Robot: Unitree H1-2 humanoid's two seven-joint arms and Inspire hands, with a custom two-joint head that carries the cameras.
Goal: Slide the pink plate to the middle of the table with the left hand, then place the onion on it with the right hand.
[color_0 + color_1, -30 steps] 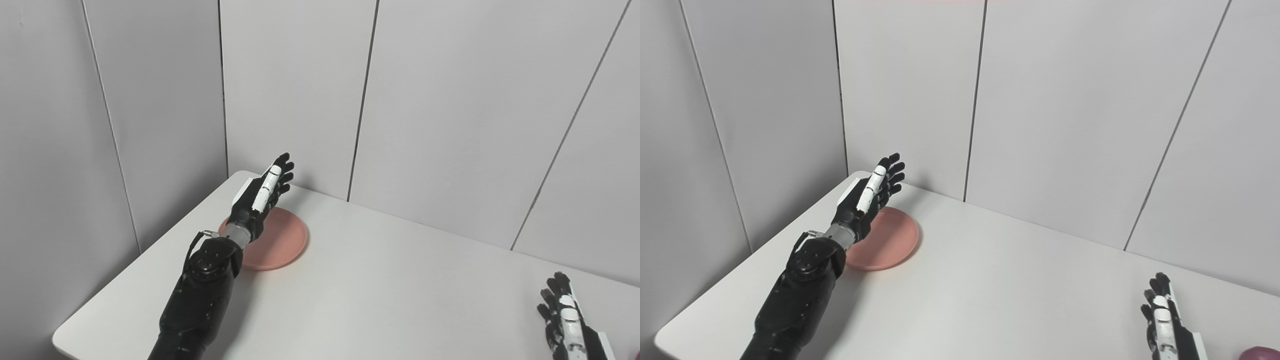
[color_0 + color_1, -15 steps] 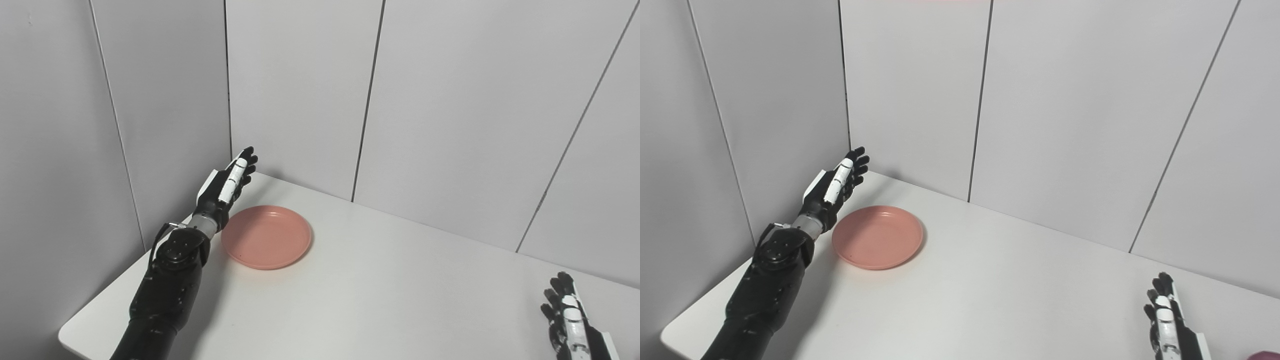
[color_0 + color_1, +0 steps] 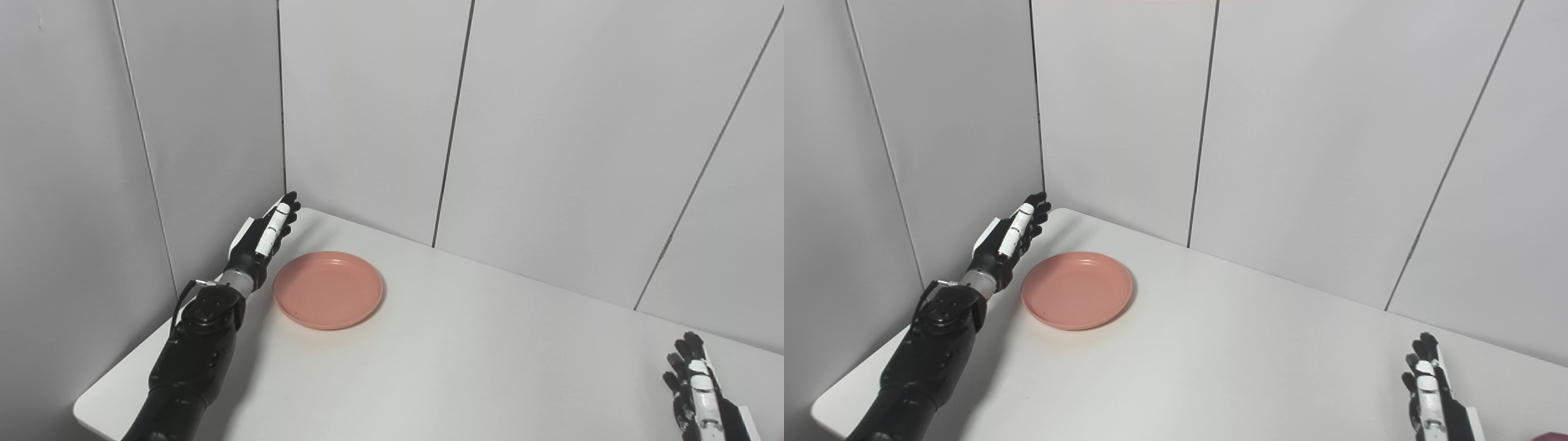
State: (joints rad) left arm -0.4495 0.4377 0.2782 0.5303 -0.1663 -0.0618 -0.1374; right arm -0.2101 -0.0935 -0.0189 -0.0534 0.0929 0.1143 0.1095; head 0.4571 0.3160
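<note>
A round pink plate [image 3: 328, 289] lies flat near the table's far left corner. My left hand [image 3: 262, 236] is open, fingers straight and edge-on, just left of the plate's rim and apart from it, close to the table's left edge. My right hand [image 3: 698, 392] rests open at the bottom right, fingers stretched out, holding nothing. A sliver of something purplish-red [image 3: 1551, 437], perhaps the onion, shows at the bottom right corner of the right eye view, right of that hand.
The white table [image 3: 465, 361] stands in a corner of grey panelled walls [image 3: 367, 110]. The left wall stands right beside my left hand. The table's left edge runs under my left forearm.
My left hand has swung from above the plate out to its left side, uncovering the plate. The plate and right hand stay put; the camera shifted slightly.
</note>
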